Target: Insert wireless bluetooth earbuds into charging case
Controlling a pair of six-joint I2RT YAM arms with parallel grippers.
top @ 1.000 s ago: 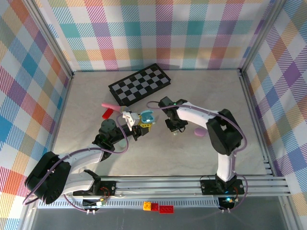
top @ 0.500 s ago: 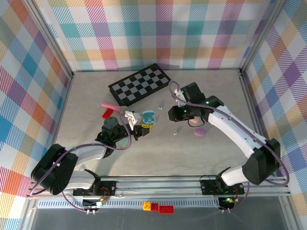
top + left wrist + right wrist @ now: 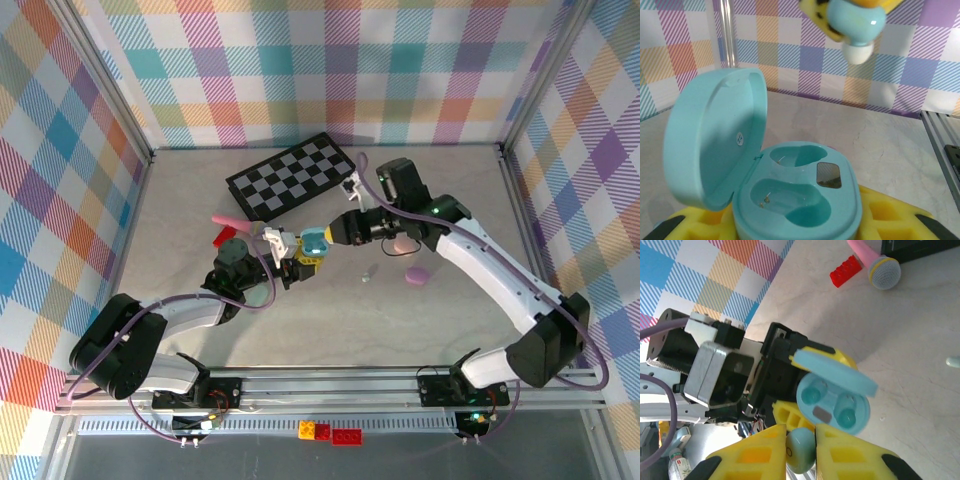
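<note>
The left hand point(image 3: 304, 259) pinches an open teal oval plastic charging case point(image 3: 799, 212); the right hand point(image 3: 800, 435) pinches a small pale-bluish plastic earbud point(image 3: 800, 454). The earbud hangs close beside the case, not touching.

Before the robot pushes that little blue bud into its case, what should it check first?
1. Lid of the charging case open: ok.
2. Both sockets empty: ok.
3. Left gripper shut on the charging case: ok.
4. Right gripper shut on the bluish earbud: ok.
5. Bluish earbud lined up over a socket: cannot tell.
</note>
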